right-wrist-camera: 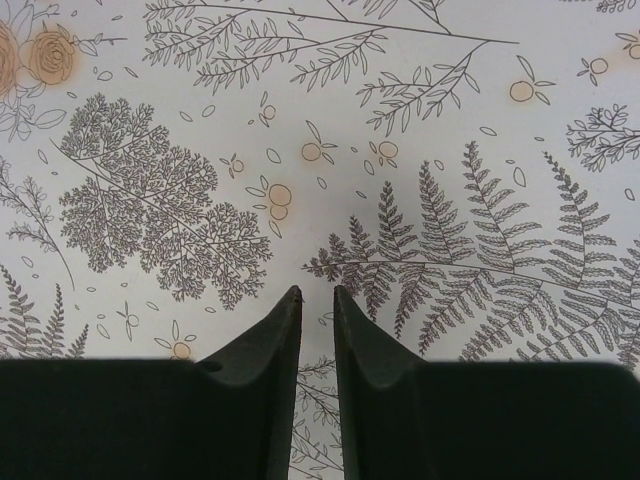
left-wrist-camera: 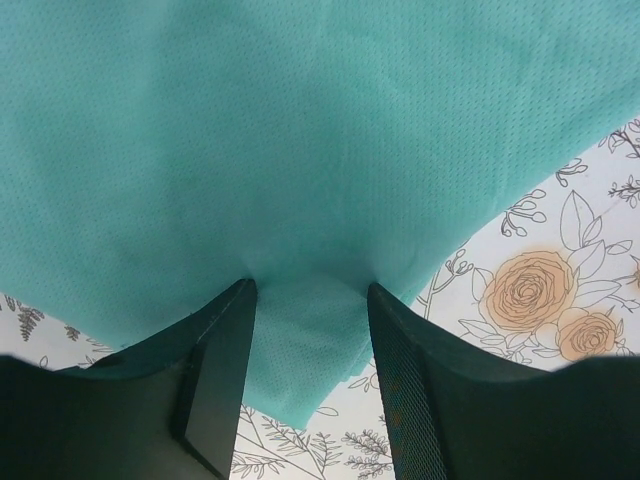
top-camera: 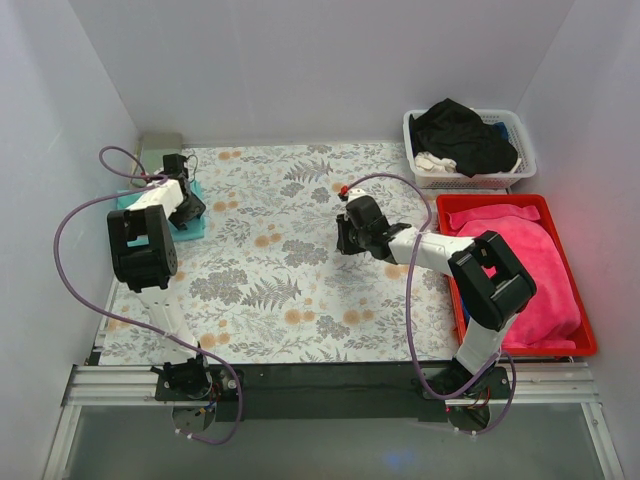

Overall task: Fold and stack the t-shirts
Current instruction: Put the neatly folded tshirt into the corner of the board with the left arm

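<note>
Teal tee (left-wrist-camera: 300, 150): under L tool (left-wrist-camera: 312, 288), cloth btwn tips.
L tool: jaws apart.
R tool (right-wrist-camera: 317, 292): nearly together, slim gap, over surface (right-wrist-camera: 450, 120).

The teal t-shirt (top-camera: 195, 228) lies mostly hidden under the left arm (top-camera: 145, 240) in the top view, with only its edges showing. In the left wrist view it runs off the top, left and right edges, so its outline cannot be told. The left gripper (left-wrist-camera: 310, 287) and right gripper (right-wrist-camera: 316, 291) are each cut off by the bottom edge of their own views. In the basket (top-camera: 520, 165), a crumpled black garment (top-camera: 460, 135), possibly a t-shirt, covers most of 1 white item (top-camera: 435, 160) whose kind is unclear. The right arm (top-camera: 490, 280) hides part of the pink cloth (top-camera: 540, 270).
</note>
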`<state>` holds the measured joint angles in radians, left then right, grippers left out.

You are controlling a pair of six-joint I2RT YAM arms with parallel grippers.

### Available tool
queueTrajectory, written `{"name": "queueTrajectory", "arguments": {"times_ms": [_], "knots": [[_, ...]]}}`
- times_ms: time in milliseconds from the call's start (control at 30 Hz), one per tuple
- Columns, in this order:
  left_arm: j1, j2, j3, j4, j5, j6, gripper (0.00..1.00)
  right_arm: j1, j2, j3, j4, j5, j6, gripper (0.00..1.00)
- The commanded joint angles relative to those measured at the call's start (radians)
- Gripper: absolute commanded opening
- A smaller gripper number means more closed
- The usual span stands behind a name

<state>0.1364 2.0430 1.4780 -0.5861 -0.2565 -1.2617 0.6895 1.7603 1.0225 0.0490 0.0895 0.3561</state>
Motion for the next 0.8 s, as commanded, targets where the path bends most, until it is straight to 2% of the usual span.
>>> {"name": "queueTrajectory", "arguments": {"times_ms": [0,300,567,667,767], "knots": [[-0.02,-0.012,-0.025,-0.053,-0.05,-0.051,0.47,0.005,-0.045,-0.009,0.023,0.007,-0.003,0.24],[-0.046,-0.055,-0.113,-0.135,-0.095,-0.129,0.47,0.005,-0.09,-0.048,0.04,0.01,0.01,0.24],[-0.054,-0.116,-0.203,-0.187,-0.19,-0.272,0.47,0.005,-0.119,-0.084,0.054,0.0,0.017,0.24],[-0.058,-0.147,-0.22,-0.149,-0.181,-0.249,0.47,0.007,-0.125,-0.088,0.054,-0.002,0.017,0.24],[-0.06,-0.158,-0.167,-0.158,-0.171,-0.234,0.47,0.007,-0.122,-0.084,0.055,-0.008,0.015,0.24]]}}
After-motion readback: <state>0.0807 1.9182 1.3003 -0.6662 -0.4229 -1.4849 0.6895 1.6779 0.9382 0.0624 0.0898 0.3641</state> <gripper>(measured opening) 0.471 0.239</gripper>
